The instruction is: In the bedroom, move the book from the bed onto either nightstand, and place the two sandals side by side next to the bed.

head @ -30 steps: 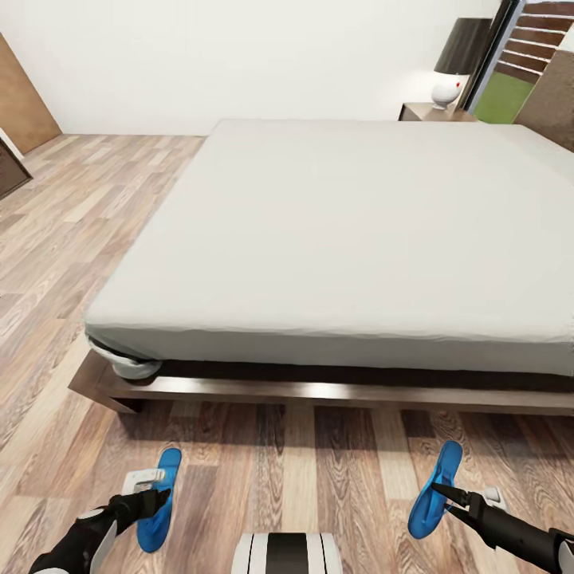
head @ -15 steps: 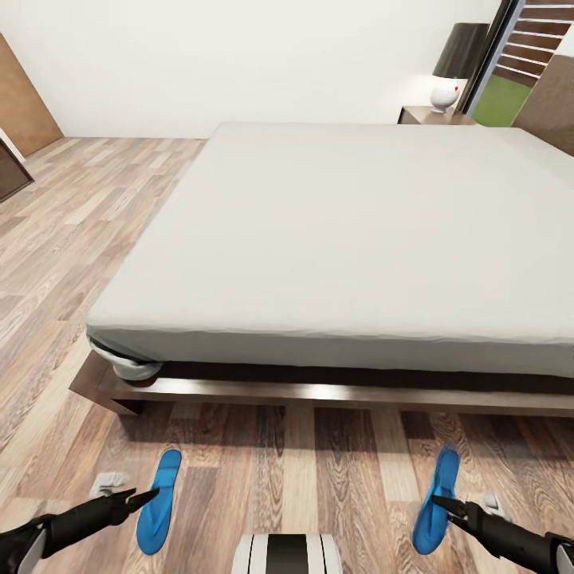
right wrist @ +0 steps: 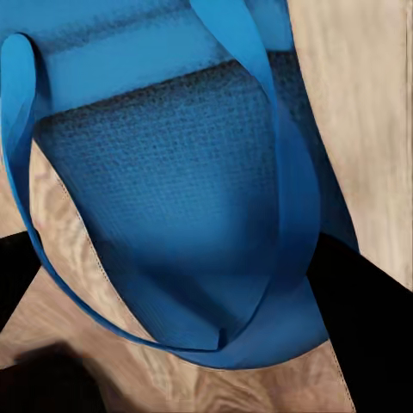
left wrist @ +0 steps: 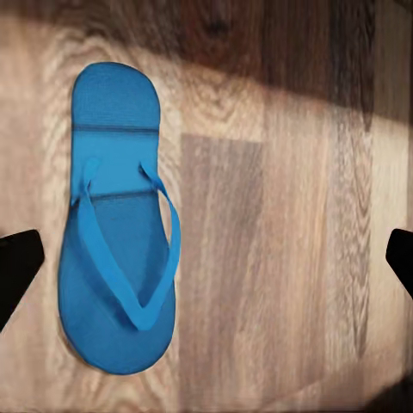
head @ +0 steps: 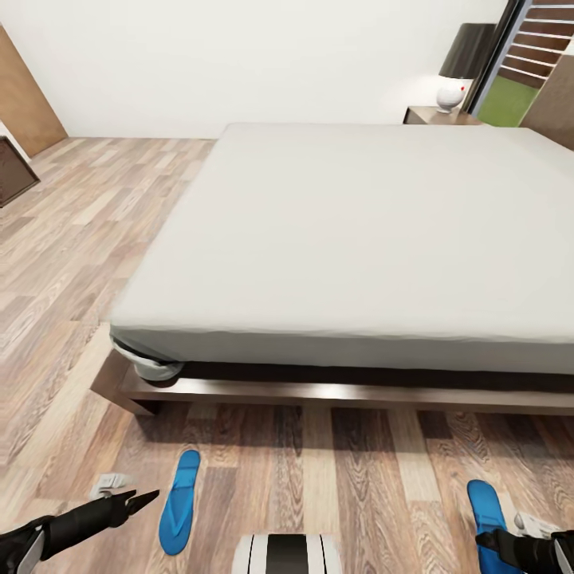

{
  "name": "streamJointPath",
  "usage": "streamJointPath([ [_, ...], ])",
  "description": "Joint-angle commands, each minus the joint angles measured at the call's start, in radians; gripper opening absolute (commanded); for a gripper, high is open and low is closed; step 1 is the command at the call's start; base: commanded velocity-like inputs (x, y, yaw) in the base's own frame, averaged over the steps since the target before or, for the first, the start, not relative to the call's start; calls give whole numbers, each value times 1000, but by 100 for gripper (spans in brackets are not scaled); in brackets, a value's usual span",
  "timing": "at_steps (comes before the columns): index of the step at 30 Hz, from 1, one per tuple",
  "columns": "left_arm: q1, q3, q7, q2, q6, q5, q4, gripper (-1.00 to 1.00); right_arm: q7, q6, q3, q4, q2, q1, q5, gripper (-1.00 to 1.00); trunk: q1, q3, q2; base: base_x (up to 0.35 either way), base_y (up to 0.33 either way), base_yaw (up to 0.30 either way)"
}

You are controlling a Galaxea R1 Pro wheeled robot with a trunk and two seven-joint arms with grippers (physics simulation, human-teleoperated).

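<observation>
Left gripper (head: 143,500) open and empty, held low beside one floor sandal (head: 178,512); right gripper (head: 496,544) clamped on the other sandal (head: 483,510), before the bed (head: 359,239).

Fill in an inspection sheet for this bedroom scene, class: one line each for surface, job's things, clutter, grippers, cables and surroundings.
Surface: wood-plank floor, bare where seen.
Job's things: left sandal lies flat on the floor near the foot of the bed; right sandal sits at the right gripper, far from its mate. Mattress top bare; the nightstand stands by the bed's far corner.
Clutter: nothing seen.
Grippers: left gripper open beside the left sandal, holding nothing; right gripper at the right sandal, fingers either side of it in the wrist view.
Cables: nothing seen.
Surroundings: white wall, lamp on the nightstand, window beyond.
</observation>
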Motion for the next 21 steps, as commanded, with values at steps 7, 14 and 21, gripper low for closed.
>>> streamJointPath([
  [7,-1,9,-6,-1,10,-7,0,100,-30,10,-7,-28,1,-3,9,-100,0,-1,0,0,278,0],
  [14,-1,7,-5,-2,10,-7,0,100,-43,-3,-7,-27,1,-3,8,-100,0,-1,0,0,283,0],
  [21,-1,7,-2,-3,9,-7,0,100,-151,-131,-7,-26,0,-3,7,-100,0,-1,0,0,203,0],
])
